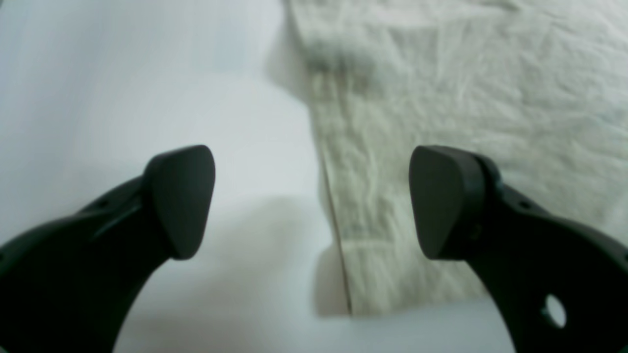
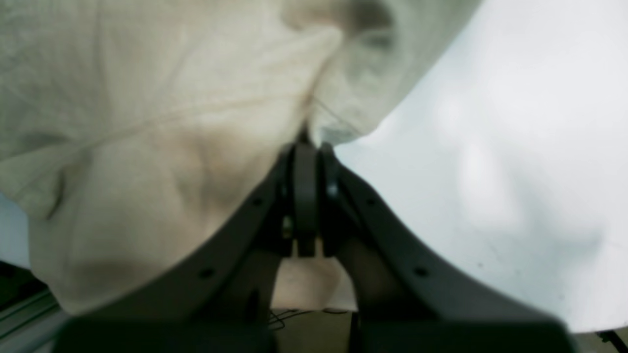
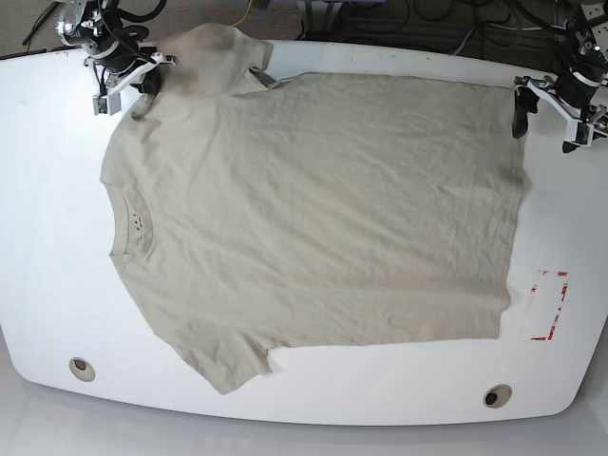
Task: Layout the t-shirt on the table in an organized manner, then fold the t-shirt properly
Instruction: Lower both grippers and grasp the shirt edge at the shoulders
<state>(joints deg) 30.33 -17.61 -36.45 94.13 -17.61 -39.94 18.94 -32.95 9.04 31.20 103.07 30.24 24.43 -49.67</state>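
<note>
The beige t-shirt [image 3: 313,209] lies spread flat on the white table [image 3: 47,285], collar toward the base view's left and hem toward its right. At the far left corner, my right gripper [image 3: 142,85] is shut on the far sleeve; the right wrist view shows the fabric [image 2: 147,122] pinched at the fingertips [image 2: 306,147]. My left gripper [image 3: 532,103] hangs wide open at the far right hem corner. In the left wrist view it [image 1: 311,201] straddles the shirt's edge [image 1: 466,98], one finger over bare table [image 1: 122,98], nothing held.
A red tape rectangle [image 3: 549,306] marks the table near its right edge. Two round grommet holes [image 3: 82,368] [image 3: 497,395] sit along the near edge. Cables and dark floor lie beyond the far edge.
</note>
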